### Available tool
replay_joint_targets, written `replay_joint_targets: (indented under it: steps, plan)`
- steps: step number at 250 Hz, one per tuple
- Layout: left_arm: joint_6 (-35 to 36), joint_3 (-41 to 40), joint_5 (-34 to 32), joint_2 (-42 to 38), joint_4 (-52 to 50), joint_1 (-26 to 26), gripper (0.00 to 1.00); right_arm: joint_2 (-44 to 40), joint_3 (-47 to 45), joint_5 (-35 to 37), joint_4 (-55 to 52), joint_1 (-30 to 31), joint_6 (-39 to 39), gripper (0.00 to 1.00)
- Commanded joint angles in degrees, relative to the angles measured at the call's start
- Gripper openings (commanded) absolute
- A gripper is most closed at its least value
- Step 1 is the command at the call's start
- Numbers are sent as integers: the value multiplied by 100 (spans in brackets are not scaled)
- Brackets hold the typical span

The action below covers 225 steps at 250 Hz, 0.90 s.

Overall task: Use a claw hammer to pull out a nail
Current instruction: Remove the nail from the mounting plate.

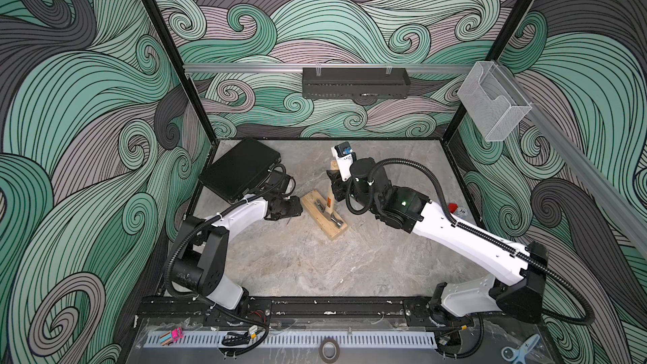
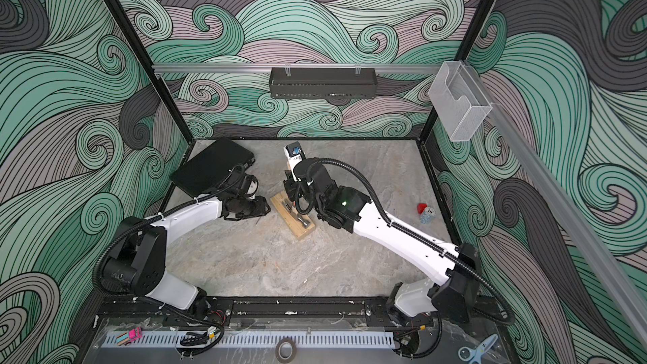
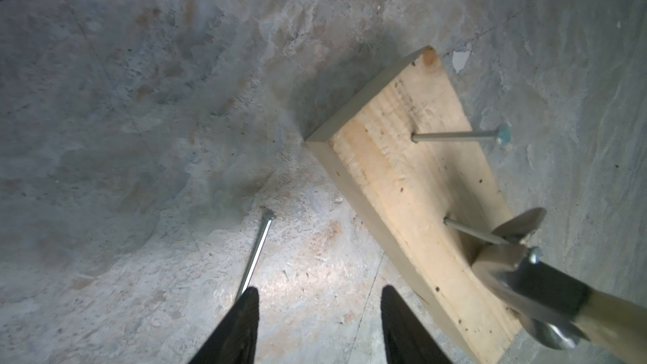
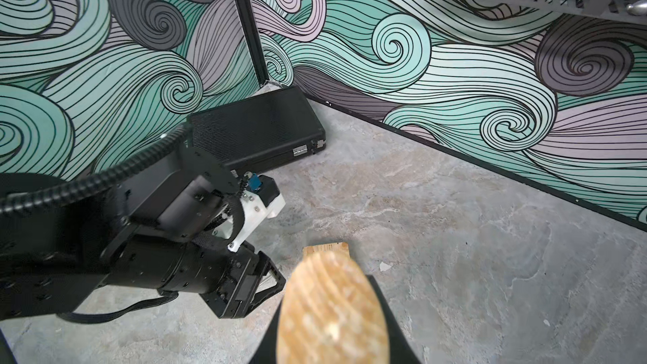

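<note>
1. Two top views, one scene.
   - The wooden block [image 1: 329,232] lies on the counter [image 1: 315,267] between the arms.
   - The claw hammer [image 1: 329,202] stands steeply, its steel head down on the block and its handle rising into the right gripper [image 1: 335,185]. The jaws there are clenched on the upper handle.
   - The left gripper [image 1: 289,217] hangs just beside the block, apart from it.
   - Risk: nothing pins the block. Levering the handle may lift or skid the block instead of drawing the nail.

2. Left wrist view.
   - The left jaws are released, standing apart with nothing between them.
   - A loose nail [image 3: 259,250] lies flat on the counter, one end hidden behind a fingertip [image 3: 247,309].
   - Two nails stand in the block. The hooked nail [image 3: 472,232] has its shank in the claw's slot, and its head seems to sit just past the steel. The second nail [image 3: 458,136] is free and stands near it.
   - Risks: if the claw sits shallow, it may slide off the head when rocked. A descending finger could roll the loose nail. The hammer head could knock the second nail.

3. Right wrist view.
   - The handle butt [image 4: 332,309] fills the foreground with a black jaw on each side, firmly grasped.
   - The block's end shows beyond it, and the left gripper sits close alongside.
   - Risks: smooth wood may twist in the jaws under leverage. A swinging handle or wrist could strike the neighbouring left gripper.
</note>
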Motion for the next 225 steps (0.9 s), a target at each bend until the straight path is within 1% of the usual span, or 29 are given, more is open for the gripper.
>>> replay_joint_targets:
  steps: [1, 59, 126, 171, 225]
  plan:
    - [-93, 209, 144, 196, -226, 56, 59, -396, -134, -222, 1189, 93, -16, 0]
    - [-98, 393, 135, 608, -316, 139, 60, -662, -547, -237, 1374, 174, -68, 0]
    - [-71, 485, 177, 737, -320, 250, 60, -929, -1009, -226, 1648, 217, -78, 0]
    - [7, 536, 290, 757, -324, 276, 60, -1012, -1188, -268, 1755, 231, -65, 0]
    - [131, 662, 293, 1057, -610, 276, 58, -984, -1261, -279, 1807, 256, -46, 0]
